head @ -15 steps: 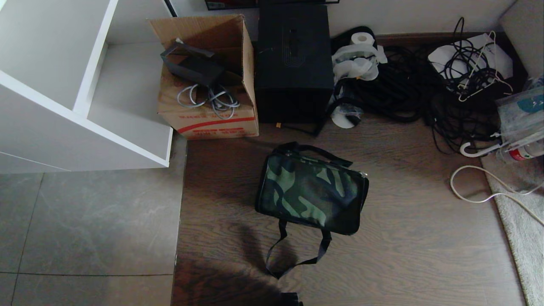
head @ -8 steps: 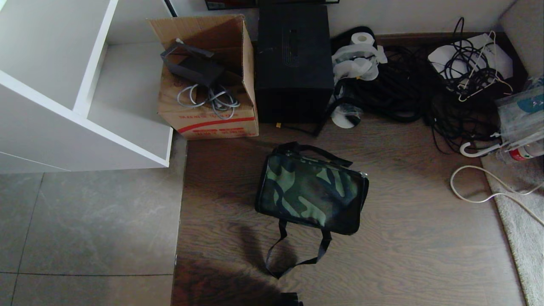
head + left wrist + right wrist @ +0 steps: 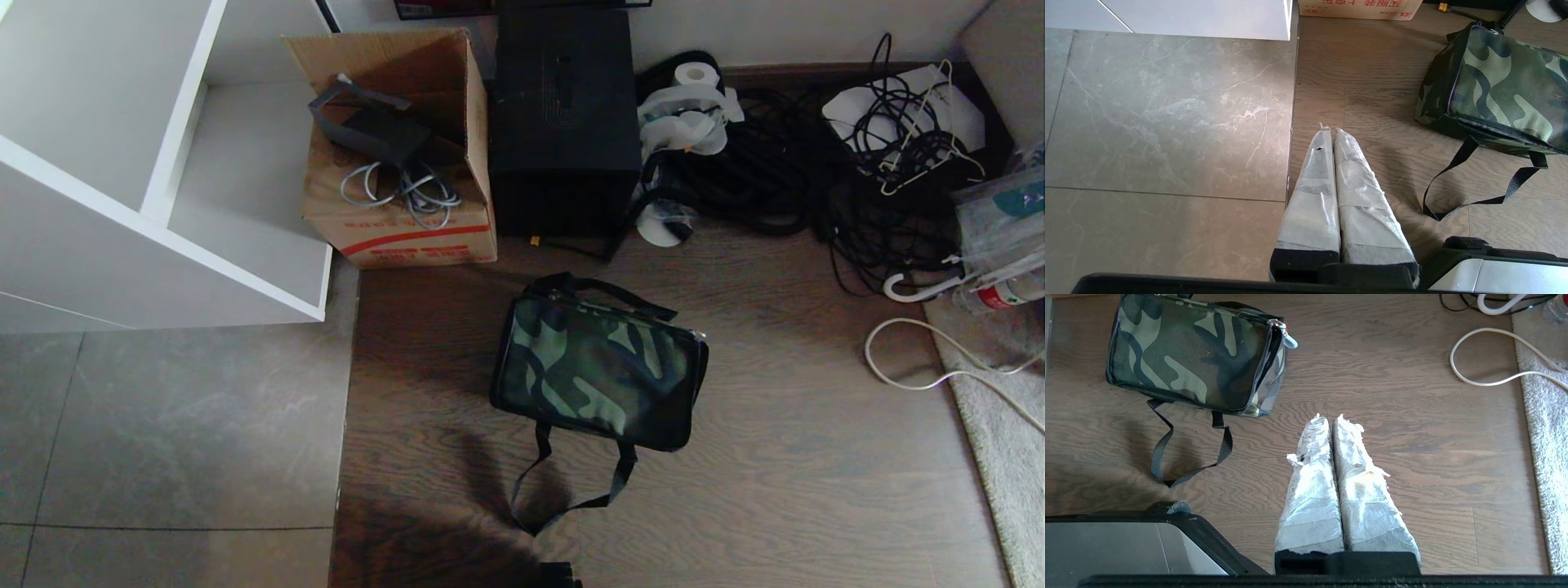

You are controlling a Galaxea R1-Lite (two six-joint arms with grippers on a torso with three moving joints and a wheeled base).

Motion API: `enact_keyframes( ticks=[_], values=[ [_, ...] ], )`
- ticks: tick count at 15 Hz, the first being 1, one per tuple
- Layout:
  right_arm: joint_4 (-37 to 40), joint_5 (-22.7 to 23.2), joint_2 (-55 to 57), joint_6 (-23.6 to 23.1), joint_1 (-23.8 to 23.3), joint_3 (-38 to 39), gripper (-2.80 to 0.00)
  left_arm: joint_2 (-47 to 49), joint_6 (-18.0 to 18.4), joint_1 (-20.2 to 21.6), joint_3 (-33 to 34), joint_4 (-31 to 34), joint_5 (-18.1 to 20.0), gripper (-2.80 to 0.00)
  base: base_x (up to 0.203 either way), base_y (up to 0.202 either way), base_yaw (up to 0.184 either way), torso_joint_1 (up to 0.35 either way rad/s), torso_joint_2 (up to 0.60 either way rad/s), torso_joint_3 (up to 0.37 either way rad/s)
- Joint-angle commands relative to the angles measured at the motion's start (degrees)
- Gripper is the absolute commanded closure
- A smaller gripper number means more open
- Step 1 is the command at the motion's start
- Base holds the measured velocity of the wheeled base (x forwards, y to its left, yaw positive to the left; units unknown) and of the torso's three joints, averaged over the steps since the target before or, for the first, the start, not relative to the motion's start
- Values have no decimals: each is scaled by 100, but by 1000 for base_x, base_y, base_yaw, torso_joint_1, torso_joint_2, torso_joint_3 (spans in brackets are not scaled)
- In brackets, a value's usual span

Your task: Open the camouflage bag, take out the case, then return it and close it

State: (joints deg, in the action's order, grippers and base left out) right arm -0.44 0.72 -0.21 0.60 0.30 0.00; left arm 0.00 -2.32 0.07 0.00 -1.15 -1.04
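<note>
Head view looks down on a wooden floor (image 3: 775,392) where the camouflage bag (image 3: 600,371) lies flat, zipped shut, roughly in the middle of the boards. Its black strap handle (image 3: 571,490) trails loose toward the near side, and a second handle (image 3: 604,292) lies along its far edge. The case cannot be seen anywhere; the bag's lid is down.

Beyond the bag, against the far wall, stands a brown cardboard box (image 3: 400,147) with grey cables and a dark object inside, and just right of it a tall black box (image 3: 563,122). Further right lies a tangle of black cables (image 3: 784,171) with a roll of white paper (image 3: 694,75) near it. A white cable (image 3: 922,359) loops across the floor at the right, next to a pale rug (image 3: 1000,425). A white shelf unit (image 3: 122,163) fills the far left, with grey tiles (image 3: 163,441) in front of it.

Neither arm shows from the head. From the left wrist, the left claw (image 3: 1329,130) hangs above the floor near the seam between tiles and boards, well apart from the bag on its left side, its two white-wrapped fingers pressed together on nothing. From the right wrist, the right claw (image 3: 1329,418) hovers over bare boards to the right of the bag, near its zip-pull corner (image 3: 1286,337), fingers likewise pressed together and empty.
</note>
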Motion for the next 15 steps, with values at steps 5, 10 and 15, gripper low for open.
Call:
enact_keyframes(
  ticks=[5, 10, 15],
  values=[
    [0, -2, 21, 2, 5, 9, 0, -9, -23, -6, 53, 0, -2, 0, 0, 0, 0, 0, 0, 0],
    [0, 7, 21, 2, 5, 9, 0, -9, -23, -7, 53, 0, -2, 0, 0, 0, 0, -1, 2, 106],
    [0, -2, 21, 2, 5, 8, 0, -9, -23, -7, 53, 0, -2, 0, 0, 0, 0, 2, 1, 199]
  ],
)
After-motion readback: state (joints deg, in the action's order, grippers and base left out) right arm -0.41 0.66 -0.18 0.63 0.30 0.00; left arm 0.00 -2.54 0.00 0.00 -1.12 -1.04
